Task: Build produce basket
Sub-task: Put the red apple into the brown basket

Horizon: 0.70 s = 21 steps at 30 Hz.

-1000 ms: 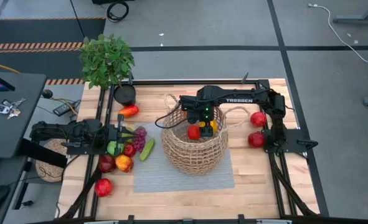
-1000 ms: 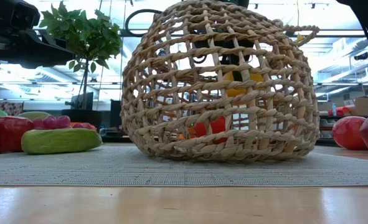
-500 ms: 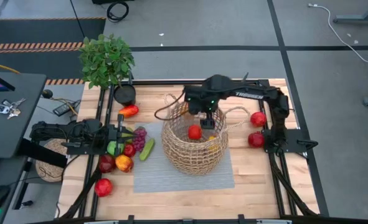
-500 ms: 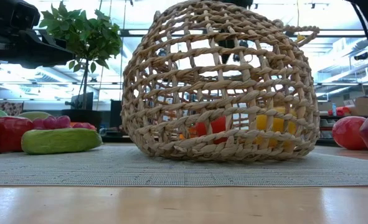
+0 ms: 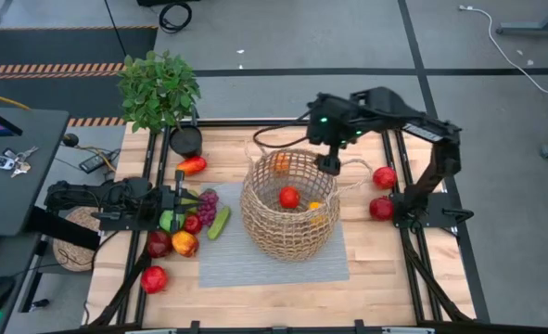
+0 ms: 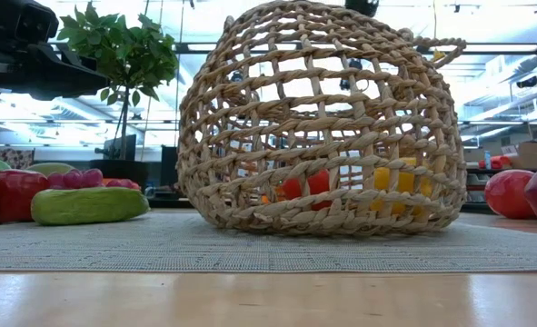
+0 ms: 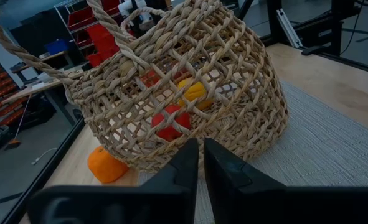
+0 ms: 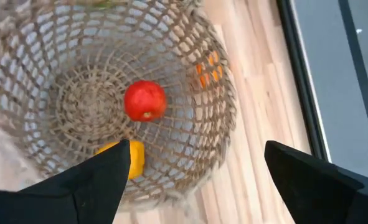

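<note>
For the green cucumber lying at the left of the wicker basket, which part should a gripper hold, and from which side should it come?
Grip the long green cucumber across its middle, coming from straight above. It lies flat at the grey mat's edge, so its narrow width suits the fingers. Purple grapes and a red apple crowd its left side, leaving little room for a sideways approach.
</note>
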Available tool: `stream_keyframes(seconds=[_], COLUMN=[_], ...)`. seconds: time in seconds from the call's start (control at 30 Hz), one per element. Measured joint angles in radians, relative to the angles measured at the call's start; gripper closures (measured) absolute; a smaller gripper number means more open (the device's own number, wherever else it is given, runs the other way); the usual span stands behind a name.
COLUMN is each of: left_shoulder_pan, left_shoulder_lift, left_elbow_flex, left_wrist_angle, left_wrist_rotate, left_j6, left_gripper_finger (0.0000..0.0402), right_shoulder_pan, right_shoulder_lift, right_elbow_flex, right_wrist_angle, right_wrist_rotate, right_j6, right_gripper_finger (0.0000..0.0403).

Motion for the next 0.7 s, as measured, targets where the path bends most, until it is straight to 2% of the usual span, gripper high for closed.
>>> stream_keyframes(seconds=[0.13,0.37,0.53,0.7], left_shoulder_pan=[0.000,0.000,0.000,0.000], left_shoulder_lift=[0.000,0.000,0.000,0.000], left_elbow_flex=[0.000,0.000,0.000,0.000], left_wrist_angle=[0.000,0.000,0.000,0.000], left_wrist_rotate=[0.000,0.000,0.000,0.000], left_j6=[0.000,0.000,0.000,0.000], left_gripper_finger=[0.0374,0.0368,0.0366,0.0372], right_shoulder_pan=[0.000,0.053,0.202,0.406], right_shoulder_lift=[-0.063,-0.272,-0.397,-0.433], right_elbow_flex=[-0.064,-0.334,-0.448,-0.466], right_wrist_angle=[-0.002,0.052,0.062,0.055], right_wrist_rotate=[0.036,0.045,0.075,0.094], right_j6=[0.052,0.224,0.408,0.590], right_gripper_finger=[0.0029,0.0030,0.0030,0.0030])
